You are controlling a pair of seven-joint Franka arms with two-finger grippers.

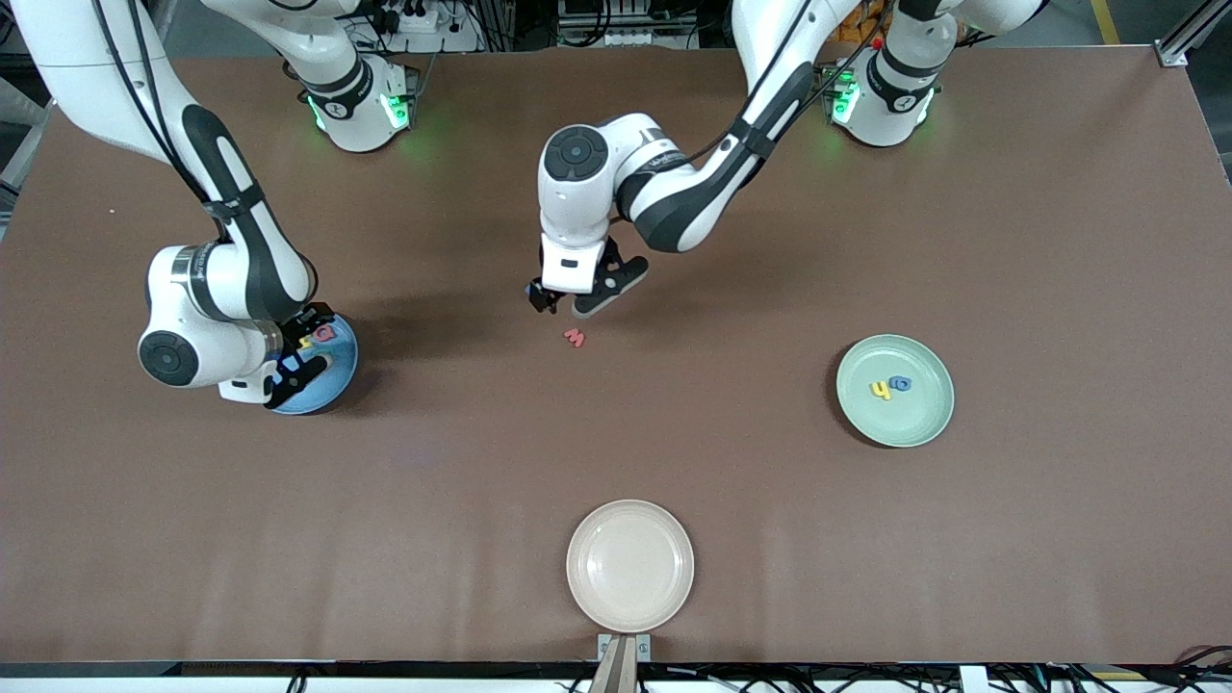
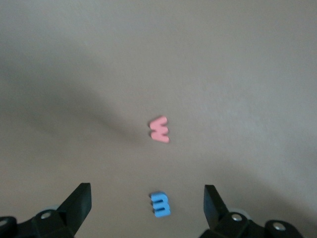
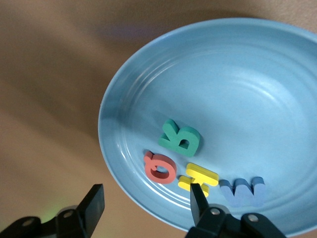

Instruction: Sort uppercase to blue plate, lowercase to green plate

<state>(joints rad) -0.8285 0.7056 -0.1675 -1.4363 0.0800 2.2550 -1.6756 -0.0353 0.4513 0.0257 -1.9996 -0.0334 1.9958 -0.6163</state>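
- The left gripper (image 1: 568,306) hangs over the middle of the brown bench (image 1: 866,539), its jaws spread wide and holding nothing; in the left wrist view only the two dark fingertips (image 2: 79,198) show, cut off at the frame's edge.
- Two lowercase letters lie loose on the bench beneath it: a small flat red toy w (image 1: 575,337) in plain sight, nearer the front camera than the gripper; a small flat blue toy letter (image 2: 160,204) lies between the jaws in the left wrist view, while the front view hides it under the gripper; which letter it is cannot be told.
- The right gripper (image 1: 294,371) sits low over the round sky-blue plate (image 1: 337,380) toward the right arm's end of the bench; its jaws stand apart around nothing, one fingertip (image 3: 197,194) overlapping the yellow letter in the right wrist view; whether it touches it cannot be told.
- In the blue plate lie four uppercase letters close together: a teal toy R (image 3: 179,138); a red toy Q (image 3: 159,167); a yellow toy H (image 3: 198,176), partly covered; a blue toy W or M (image 3: 243,191); from the front, the arm hides much of the plate.
- The round mint-green plate (image 1: 929,423), toward the left arm's end, holds a yellow toy h (image 1: 880,389) and a blue toy a (image 1: 900,383), side by side.
- A round cream plate (image 1: 629,566) sits nearest the front camera.
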